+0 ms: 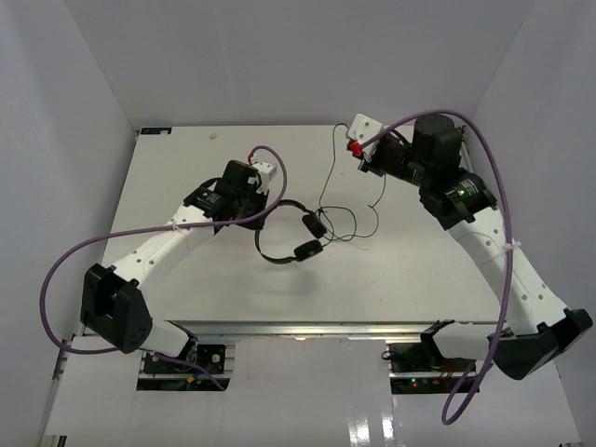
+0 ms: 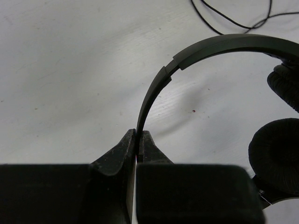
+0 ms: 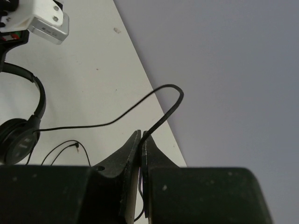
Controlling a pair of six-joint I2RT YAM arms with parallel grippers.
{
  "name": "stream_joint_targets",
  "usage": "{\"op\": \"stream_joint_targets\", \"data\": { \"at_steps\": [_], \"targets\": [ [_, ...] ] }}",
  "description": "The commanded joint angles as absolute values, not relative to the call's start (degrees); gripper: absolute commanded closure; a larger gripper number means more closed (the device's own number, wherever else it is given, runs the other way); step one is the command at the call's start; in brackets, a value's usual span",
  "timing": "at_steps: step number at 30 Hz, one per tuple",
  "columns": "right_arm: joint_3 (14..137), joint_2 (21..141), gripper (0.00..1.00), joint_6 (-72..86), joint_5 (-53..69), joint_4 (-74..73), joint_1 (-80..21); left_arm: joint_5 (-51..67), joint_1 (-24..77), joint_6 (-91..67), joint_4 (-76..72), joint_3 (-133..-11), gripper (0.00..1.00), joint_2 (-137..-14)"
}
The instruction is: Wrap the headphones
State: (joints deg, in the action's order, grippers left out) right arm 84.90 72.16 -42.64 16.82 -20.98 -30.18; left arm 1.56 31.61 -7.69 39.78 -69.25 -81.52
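Observation:
The black headphones [image 1: 296,233] lie near the table's middle, with the two earcups [image 1: 314,224] on the right side. My left gripper [image 1: 254,217] is shut on the thin headband [image 2: 210,46]; in the left wrist view the band runs edge-on out of the gripper [image 2: 138,135] and both earcups [image 2: 275,149] show at the right. My right gripper [image 1: 361,160], raised at the back right, is shut on the thin black cord [image 3: 117,119]. The cord loops out of that gripper [image 3: 141,135] and runs to the headphones [image 3: 18,135]. Slack cord [image 1: 349,223] lies on the table, with its plug [image 3: 74,145].
The white table [image 1: 186,158] is boxed in by pale walls at the back and both sides. The table's far edge [image 3: 140,60] is just beyond my right gripper. Purple robot cables [image 1: 503,186] arc over both arms.

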Motion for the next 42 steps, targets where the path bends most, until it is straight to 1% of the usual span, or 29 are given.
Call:
{"op": "stream_joint_targets", "data": {
  "at_steps": [1, 13, 19, 25, 29, 36, 42],
  "targets": [
    [89.6, 69.2, 0.92, -44.9, 23.6, -24.8, -29.3, 2.1, 29.7, -11.1, 36.7, -68.8, 1.00, -80.6],
    [99.4, 71.9, 0.92, -46.9, 34.0, -30.9, -29.2, 6.2, 29.7, -10.8, 36.6, -72.7, 1.00, -89.2],
    [101.4, 74.7, 0.92, -46.8, 32.5, -29.4, -29.2, 11.6, 31.0, -8.8, 36.1, -74.3, 1.00, -92.0],
    [103.7, 79.0, 0.92, -44.4, 31.1, -26.2, -29.2, 13.2, 35.2, -6.3, 36.3, -75.5, 1.00, -93.7],
    [103.3, 81.0, 0.92, -43.4, 27.4, -24.3, -29.2, 14.2, 37.5, -6.0, 35.2, -74.9, 1.00, -92.9],
    [97.9, 81.6, 0.92, -41.2, 17.8, -18.6, -28.3, 15.8, 40.1, -6.5, 29.3, -69.0, 1.00, -85.4],
    [93.0, 82.1, 0.92, -38.7, 15.6, -16.4, -26.6, 18.1, 40.8, -7.3, 25.7, -64.5, 1.00, -78.0]
  ]
}}
